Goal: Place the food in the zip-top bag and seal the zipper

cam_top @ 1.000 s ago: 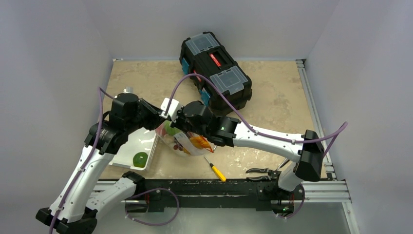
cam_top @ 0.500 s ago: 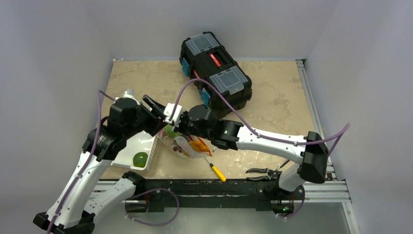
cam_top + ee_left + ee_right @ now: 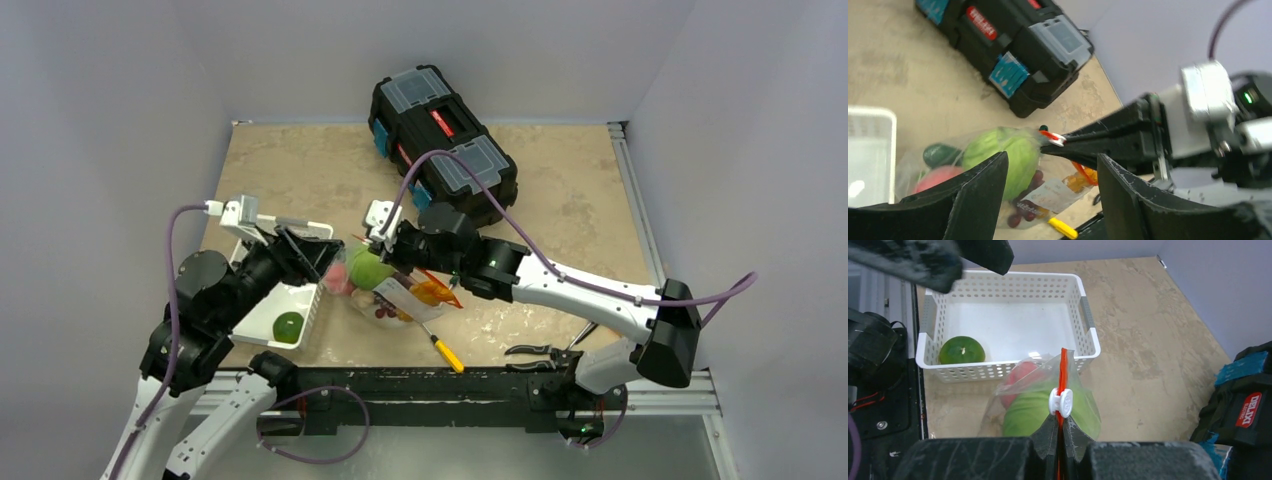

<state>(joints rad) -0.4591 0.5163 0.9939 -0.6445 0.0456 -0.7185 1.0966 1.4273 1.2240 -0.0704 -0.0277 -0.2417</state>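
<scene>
Clear plastic of the zip-top bag (image 3: 392, 296), just beside the white basket (image 3: 309, 229), already holds the cabbage (image 3: 368, 268) and peach (image 3: 337, 281), but you have the green round fruit (image 3: 288, 327) left in that basket and the zipper (image 3: 1063, 370), pinched in your right gripper (image 3: 385, 245), to seal, while your left gripper (image 3: 312, 252) hangs open and empty.

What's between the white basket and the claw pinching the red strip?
The clear zip-top bag, with a green cabbage and a pink peach inside. The right wrist view shows it in front of the white basket.
</scene>
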